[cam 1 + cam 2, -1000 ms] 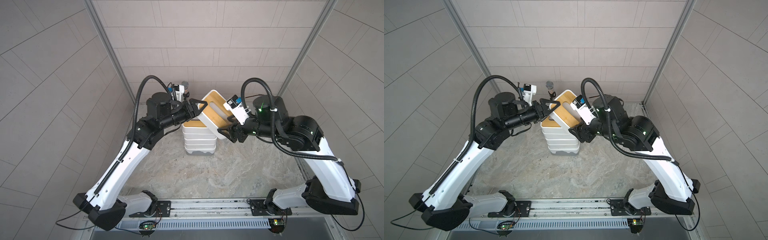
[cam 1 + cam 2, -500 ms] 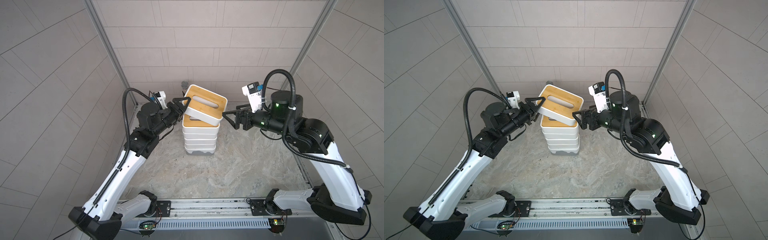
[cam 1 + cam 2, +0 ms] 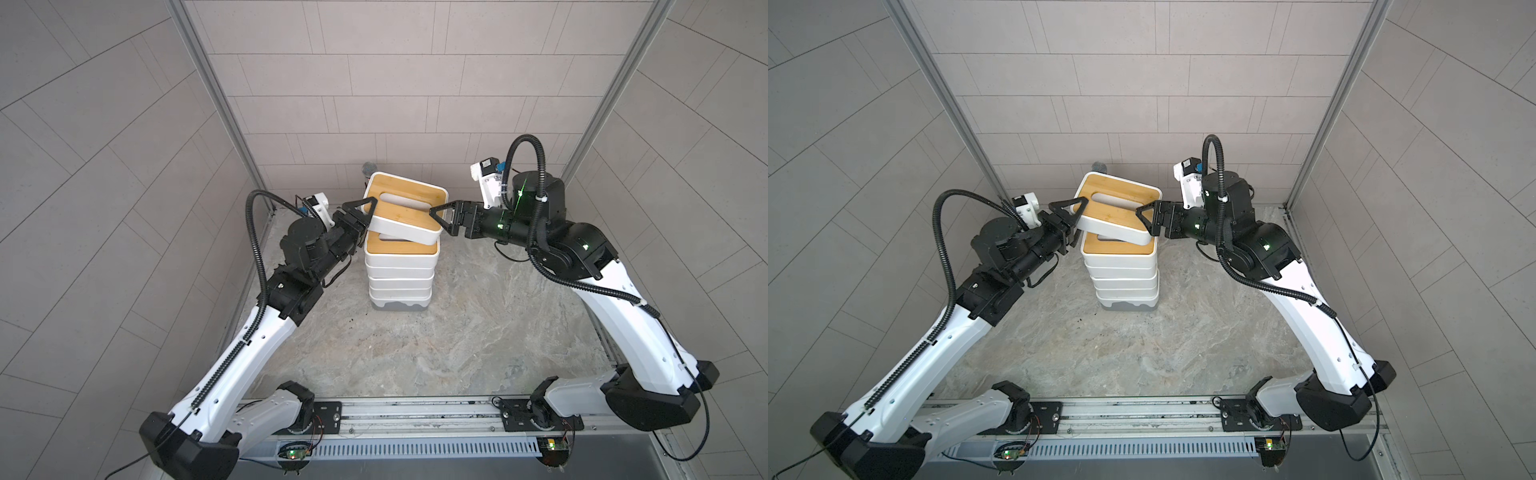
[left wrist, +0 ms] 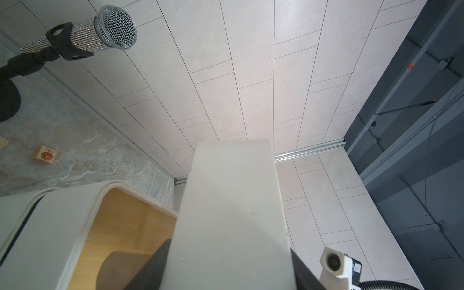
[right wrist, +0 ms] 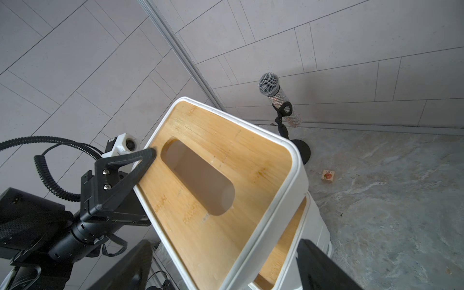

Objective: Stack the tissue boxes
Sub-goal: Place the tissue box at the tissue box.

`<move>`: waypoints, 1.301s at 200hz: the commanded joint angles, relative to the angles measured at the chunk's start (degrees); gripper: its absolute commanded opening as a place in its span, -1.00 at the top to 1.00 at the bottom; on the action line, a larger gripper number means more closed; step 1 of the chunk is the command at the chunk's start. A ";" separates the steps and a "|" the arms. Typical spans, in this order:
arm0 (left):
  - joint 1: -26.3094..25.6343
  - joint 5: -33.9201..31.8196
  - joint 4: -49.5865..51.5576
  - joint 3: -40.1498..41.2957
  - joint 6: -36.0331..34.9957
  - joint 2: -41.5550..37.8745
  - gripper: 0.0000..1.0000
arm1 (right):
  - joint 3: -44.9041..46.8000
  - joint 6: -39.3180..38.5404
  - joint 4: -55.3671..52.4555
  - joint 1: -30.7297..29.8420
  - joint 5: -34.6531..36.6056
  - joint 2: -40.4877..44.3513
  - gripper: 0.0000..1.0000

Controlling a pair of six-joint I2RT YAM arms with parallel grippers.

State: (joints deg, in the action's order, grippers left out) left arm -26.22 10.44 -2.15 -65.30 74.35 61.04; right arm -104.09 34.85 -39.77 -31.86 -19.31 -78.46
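Leave the left fingers (image 5: pixel 135 173) pinched on the short end of the top tissue box (image 3: pixel 399 216), one on its bamboo lid, one beneath. Bring the right fingers (image 5: pixel 321 266), spread wide at the opposite end and gripping nothing, in to steady that end. Turn the box, tilted and skewed over the stack (image 3: pixel 401 278) near the middle of the worktop's (image 3: pixel 436 353) far edge, square with the tan-lidded box below (image 3: pixel 415 246), then level and lower gently. Release only once seated flat, to avoid toppling the tall stack.
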 commanded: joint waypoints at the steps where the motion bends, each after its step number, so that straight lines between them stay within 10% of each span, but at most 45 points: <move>1: -0.58 -1.11 -6.72 -0.39 -0.26 -1.50 0.59 | 1.16 2.24 3.41 0.99 -1.96 -0.55 -0.84; 131: -1.22 -3.26 0.61 1.04 -5.45 -1.58 0.48 | 4.95 3.64 7.77 2.70 -7.01 -4.30 -0.81; 260: -1.27 -4.90 8.07 -2.23 -11.35 -0.77 -0.46 | 5.60 2.50 7.52 2.87 -6.53 -4.34 -0.76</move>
State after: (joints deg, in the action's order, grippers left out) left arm -27.16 6.26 4.54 -64.51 66.17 60.53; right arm -98.74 37.74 -33.43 -29.19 -25.74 -83.09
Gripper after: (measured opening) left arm 0.714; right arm 0.885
